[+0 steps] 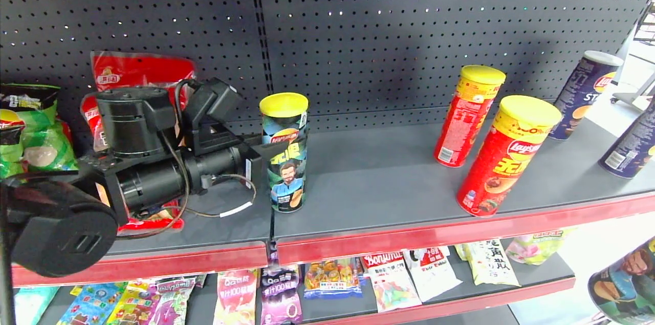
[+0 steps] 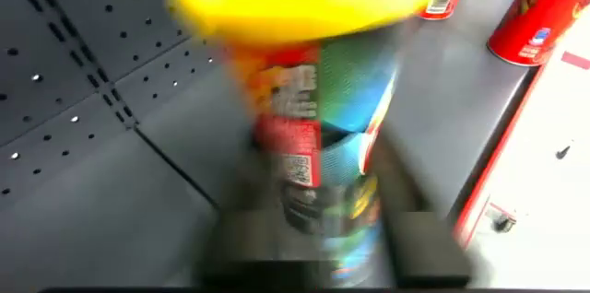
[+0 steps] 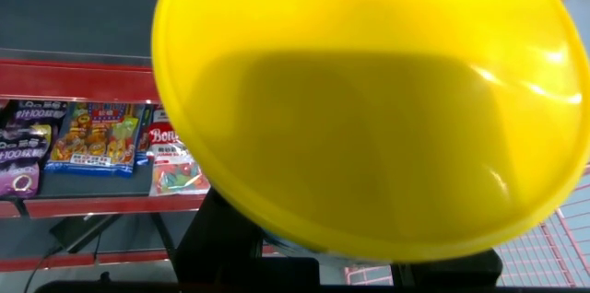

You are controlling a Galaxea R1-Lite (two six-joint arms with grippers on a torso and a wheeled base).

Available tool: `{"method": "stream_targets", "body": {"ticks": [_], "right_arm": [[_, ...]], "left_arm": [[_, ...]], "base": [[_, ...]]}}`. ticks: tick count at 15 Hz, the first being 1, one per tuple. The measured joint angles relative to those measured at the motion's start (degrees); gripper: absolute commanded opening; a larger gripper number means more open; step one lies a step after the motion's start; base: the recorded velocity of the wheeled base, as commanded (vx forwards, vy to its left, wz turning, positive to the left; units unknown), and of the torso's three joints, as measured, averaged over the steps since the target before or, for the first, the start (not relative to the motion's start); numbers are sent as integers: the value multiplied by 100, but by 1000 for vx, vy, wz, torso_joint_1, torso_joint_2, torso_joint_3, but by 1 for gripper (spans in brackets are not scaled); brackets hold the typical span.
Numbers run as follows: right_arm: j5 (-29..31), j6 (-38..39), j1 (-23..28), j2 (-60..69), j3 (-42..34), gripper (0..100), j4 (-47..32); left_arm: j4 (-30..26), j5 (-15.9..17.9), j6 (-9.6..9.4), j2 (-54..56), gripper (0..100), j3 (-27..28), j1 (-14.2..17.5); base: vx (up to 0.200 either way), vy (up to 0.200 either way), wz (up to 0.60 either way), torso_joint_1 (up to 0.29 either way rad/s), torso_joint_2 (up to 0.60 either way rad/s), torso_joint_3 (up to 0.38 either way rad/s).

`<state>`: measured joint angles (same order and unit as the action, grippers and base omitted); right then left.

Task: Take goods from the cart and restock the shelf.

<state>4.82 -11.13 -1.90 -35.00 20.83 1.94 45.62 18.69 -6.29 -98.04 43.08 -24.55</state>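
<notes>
Two cans are being handled at once. The left gripper (image 1: 279, 153) is closing on the sides of the blue-green can (image 1: 286, 181) at about mid-height. The can stands upright with its base on the shelf (image 1: 368, 197), near the front edge. A side grasp below the yellow lid would keep it vertical for setting down. At its 3 o'clock, well apart, stand the rear red can (image 1: 468, 115) and the front red can (image 1: 506, 156); the bare stretch between probably explains this spot. At its 10 o'clock, behind the arm, leans a red bag (image 1: 138, 71). The right gripper (image 3: 341, 270) appears to grasp the second can (image 3: 369, 99) from the side, lid toward the wrist camera. It sits at 4 o'clock, off the shelf, presumably next.
</notes>
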Motion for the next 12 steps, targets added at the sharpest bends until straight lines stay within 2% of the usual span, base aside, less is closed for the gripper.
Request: {"method": "stream_targets", "body": {"ticks": [4, 6, 12], "right_arm": [[2, 0, 0, -39, 0, 0, 6], [0, 0, 0, -48, -13, 0, 6], [0, 0, 0, -52, -30, 0, 6]], "left_arm": [[6, 263, 5, 74, 0, -124, -4], [-10, 562, 17, 201, 0, -257, -4], [-7, 859, 72, 592, 0, -719, -4]], "base": [[0, 0, 0, 0, 0, 0], [0, 0, 0, 0, 0, 0], [0, 0, 0, 0, 0, 0]]}}
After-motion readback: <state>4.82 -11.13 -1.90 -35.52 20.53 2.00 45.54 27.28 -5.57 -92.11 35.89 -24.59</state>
